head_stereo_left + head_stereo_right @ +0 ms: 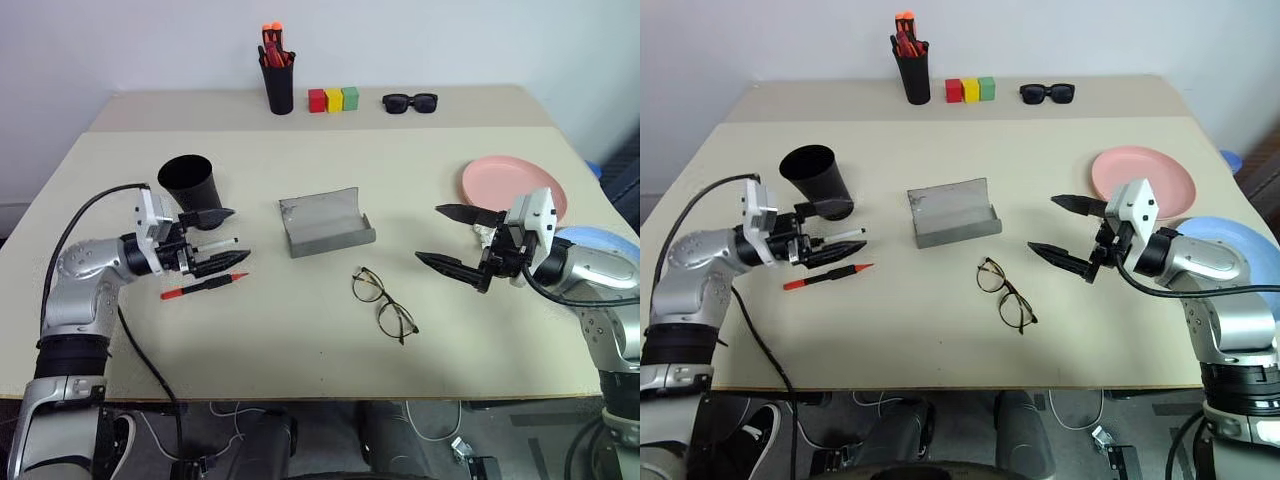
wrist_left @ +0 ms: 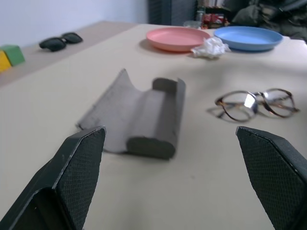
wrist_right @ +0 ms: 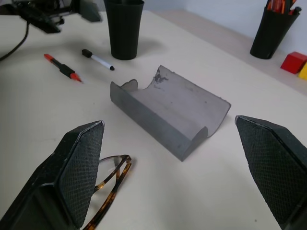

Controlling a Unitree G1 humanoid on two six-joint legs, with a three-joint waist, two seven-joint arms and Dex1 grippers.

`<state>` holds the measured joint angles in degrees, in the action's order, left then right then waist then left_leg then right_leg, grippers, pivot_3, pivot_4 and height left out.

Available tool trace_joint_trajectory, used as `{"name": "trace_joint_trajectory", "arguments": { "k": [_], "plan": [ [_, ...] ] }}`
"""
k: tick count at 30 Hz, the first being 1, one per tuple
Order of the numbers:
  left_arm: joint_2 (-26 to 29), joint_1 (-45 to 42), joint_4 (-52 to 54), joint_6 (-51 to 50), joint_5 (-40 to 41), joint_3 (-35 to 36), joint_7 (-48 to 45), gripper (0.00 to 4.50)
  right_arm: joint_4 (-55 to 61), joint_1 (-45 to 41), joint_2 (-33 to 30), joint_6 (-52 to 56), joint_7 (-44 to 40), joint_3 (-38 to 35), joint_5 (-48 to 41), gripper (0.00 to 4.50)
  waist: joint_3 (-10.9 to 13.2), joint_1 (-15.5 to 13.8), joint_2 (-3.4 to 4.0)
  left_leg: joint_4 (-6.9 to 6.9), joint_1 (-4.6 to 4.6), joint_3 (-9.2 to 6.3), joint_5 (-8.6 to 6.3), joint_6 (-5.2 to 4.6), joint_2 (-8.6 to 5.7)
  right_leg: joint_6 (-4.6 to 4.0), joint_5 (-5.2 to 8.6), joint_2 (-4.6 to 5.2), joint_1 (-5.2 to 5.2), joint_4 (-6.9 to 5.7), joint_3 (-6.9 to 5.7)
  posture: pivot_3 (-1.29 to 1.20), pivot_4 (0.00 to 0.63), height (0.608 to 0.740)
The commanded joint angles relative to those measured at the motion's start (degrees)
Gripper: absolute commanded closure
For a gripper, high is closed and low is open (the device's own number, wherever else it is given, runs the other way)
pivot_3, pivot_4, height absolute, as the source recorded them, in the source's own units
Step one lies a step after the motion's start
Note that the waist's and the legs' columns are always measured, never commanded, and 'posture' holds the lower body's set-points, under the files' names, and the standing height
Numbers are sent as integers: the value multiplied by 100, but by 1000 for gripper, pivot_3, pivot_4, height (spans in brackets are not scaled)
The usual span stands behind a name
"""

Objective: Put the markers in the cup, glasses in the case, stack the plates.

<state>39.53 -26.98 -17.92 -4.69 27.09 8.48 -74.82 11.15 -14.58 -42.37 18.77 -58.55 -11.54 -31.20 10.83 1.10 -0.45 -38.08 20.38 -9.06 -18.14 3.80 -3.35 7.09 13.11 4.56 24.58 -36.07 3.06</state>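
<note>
Markers: two slim pens lie flat on the beige table (image 1: 300, 350), a red-ended marker (image 1: 205, 287) and a white-bodied marker with a black cap (image 3: 97, 59), both just in front of the cup, neither inside it yet, so that part of the job looks untouched.
Cup: wide tapered matte black tumbler (image 1: 188, 183) stands upright with its mouth open, close behind the pens, a short carry for whichever arm takes them.
Left gripper (image 1: 218, 238): two black fingers spread wide, empty, pointing level over the markers; my read is it is lining up for the first pen.
Glasses: thin dark-framed spectacles with clear lenses (image 1: 383, 304) rest on the table in front of the case and apart from it, arms partly unfolded.
Case: grey hard-shell spectacle case (image 1: 325, 222) sits mid-table with its lid thrown back, hollow exposed, ready to receive.
Right gripper (image 1: 458, 241): fingers wide apart, holding nothing, aimed level toward the glasses and case, likely staged for that pickup.
Plates: salmon pink round plate (image 1: 513, 186) and light blue round plate (image 1: 1230, 240) lie side by side at the right edge, not stacked; a crumpled white tissue (image 2: 209, 47) sits just by them.
</note>
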Motion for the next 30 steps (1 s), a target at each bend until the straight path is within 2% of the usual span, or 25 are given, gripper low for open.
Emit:
{"name": "trace_joint_trajectory", "arguments": {
  "k": [1,6,18,24,30],
  "plan": [
    [407,-260,-536,201,-219,235,28,0,553,100,191,118,231,-30,-257,29,0,22,0,4,-1,0,0,0,2,0,0,-3,3,-2,0,0,150,740],
    [676,-676,-1324,627,-1034,-194,291,0,652,303,328,112,391,-75,-247,29,0,-35,0,2,0,0,0,0,-3,0,0,2,2,-2,0,0,150,740],
    [1360,-1272,-1772,44,-1964,-1036,-345,0,791,572,382,46,473,-18,-243,29,1,15,-3,3,0,-1,0,-1,-2,0,0,-2,2,-5,-2,0,150,740],
    [1448,-1783,-2139,-317,-2329,-1324,-545,0,833,649,358,66,499,-45,-257,29,2,-13,-5,0,2,-1,0,-1,-4,1,0,-1,1,-5,-2,0,150,740],
    [1542,-2049,-2637,47,-2695,-1499,-606,0,837,681,355,49,526,-37,-218,29,2,26,-5,0,0,-1,0,-1,-3,1,0,-2,1,-5,-3,0,150,740]
  ]
}}
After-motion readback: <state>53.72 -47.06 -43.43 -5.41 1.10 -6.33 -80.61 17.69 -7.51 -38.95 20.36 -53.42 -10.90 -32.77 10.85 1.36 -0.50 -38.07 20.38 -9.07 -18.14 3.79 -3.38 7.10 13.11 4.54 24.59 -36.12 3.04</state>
